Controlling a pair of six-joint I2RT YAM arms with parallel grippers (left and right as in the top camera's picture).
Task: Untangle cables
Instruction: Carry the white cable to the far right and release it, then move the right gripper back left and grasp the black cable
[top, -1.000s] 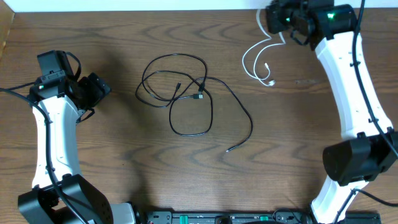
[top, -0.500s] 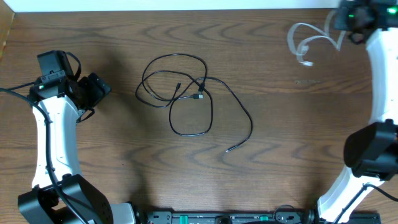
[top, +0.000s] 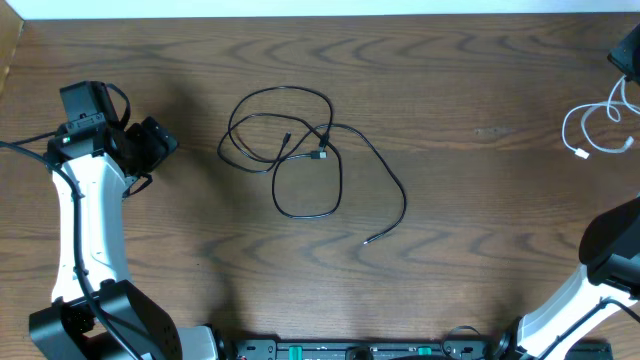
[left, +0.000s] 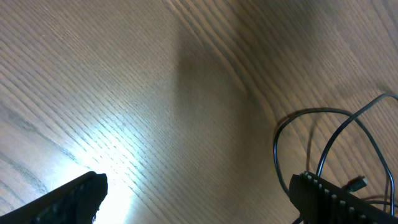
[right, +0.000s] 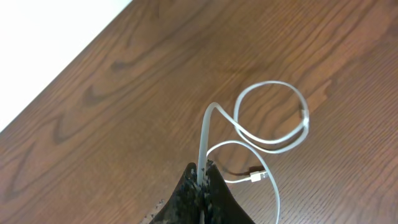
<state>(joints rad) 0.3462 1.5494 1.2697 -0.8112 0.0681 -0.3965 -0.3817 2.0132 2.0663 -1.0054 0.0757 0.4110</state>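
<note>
A thin black cable (top: 300, 150) lies in loose overlapping loops mid-table, one plug end trailing out at the lower right. The white cable (top: 592, 128) is apart from it at the far right edge. It hangs in two loops from my right gripper (right: 202, 177), which is shut on the white cable (right: 273, 140) above the table. My left gripper (top: 162, 142) hovers left of the black loops and is open. In the left wrist view its fingers (left: 68, 199) stand wide apart over bare wood, with the black cable (left: 323, 134) just past the right finger.
The wooden table's far edge (top: 320, 14) meets a white wall. The right arm's base (top: 610, 250) stands at the front right, the left arm's base (top: 90, 320) at the front left. A black rail (top: 350, 350) runs along the front edge.
My right arm has swung right and slightly forward, carrying the white cable from the back of the table to the far right edge. The left arm and the black cable have not moved.
</note>
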